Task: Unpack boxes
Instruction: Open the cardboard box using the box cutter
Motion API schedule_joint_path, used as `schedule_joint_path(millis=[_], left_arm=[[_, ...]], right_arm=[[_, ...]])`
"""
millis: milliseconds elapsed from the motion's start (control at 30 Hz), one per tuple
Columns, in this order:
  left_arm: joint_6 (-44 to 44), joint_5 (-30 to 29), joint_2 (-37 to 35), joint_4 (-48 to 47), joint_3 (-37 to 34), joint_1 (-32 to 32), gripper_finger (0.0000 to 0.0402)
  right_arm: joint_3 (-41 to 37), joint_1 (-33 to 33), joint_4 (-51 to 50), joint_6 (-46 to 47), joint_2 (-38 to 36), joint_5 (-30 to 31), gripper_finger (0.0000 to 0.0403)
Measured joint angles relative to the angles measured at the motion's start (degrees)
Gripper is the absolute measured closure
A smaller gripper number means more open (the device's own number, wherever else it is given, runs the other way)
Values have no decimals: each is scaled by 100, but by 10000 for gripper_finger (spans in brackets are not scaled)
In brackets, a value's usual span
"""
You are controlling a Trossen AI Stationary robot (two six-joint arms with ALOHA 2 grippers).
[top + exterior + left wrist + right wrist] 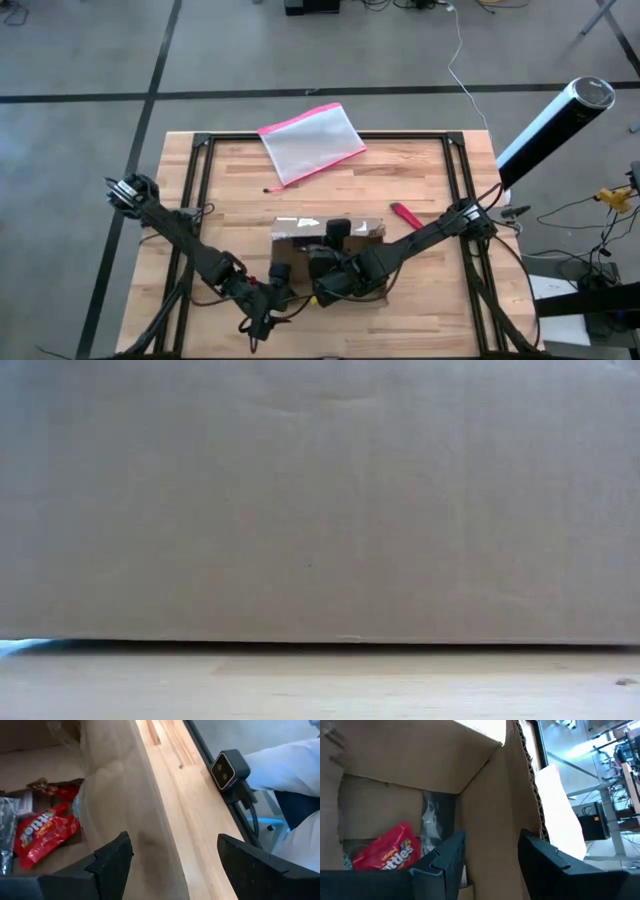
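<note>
Box wall, low view: brown cardboard box (320,500) fills nearly the whole frame; only a strip of the wooden table (320,685) shows beneath it.
Box position, high view: box (352,231) sits at the near-centre of the table (420,170), flaps up, pale tape or labels on its far edge.
Box contents, wrist views only: red candy bag (42,835) lies on the box floor, with crinkled clear wrapping beside it; the same red bag (390,851) shows in the right wrist view. High view hides the interior behind the arms.
Left gripper (172,857): fingers spread wide, straddling one box wall, one finger inside, the other outside over the table; not clamped.
Right gripper (490,851): fingers parted either side of another box wall; contact with the cardboard cannot be judged.
Pink-edged pouch (311,142): lies flat at the far side of the table, well apart from the box.
Red tool (404,216): on the table just right of the box.
Small camera (229,768): mounted at the table edge, seen from the left wrist only.
</note>
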Motion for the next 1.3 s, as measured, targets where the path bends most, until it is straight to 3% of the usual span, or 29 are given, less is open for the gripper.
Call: schedule_joint_path(millis=[267, 667, 733, 867, 1000, 1300], left_arm=[[-105, 31, 294, 12, 0, 4, 127], [-206, 151, 320, 17, 0, -43, 127], [-216, 150, 320, 15, -1, -54, 127], [-273, 151, 320, 17, -6, -72, 127], [-321, 137, 320, 13, -9, -82, 127], [-340, -363, 320, -17, -24, -93, 127]], right_arm=[[-1, -136, -50, -271, -46, 580, 254], [-31, -1038, -614, 12, -113, 411, 277], [-49, -1241, -658, 2, -113, 28, 281], [-133, -1674, -647, -85, -113, -1308, 293], [-322, -2006, -601, -124, -113, -2096, 307], [-448, -2097, -449, -335, -113, -4104, 338]])
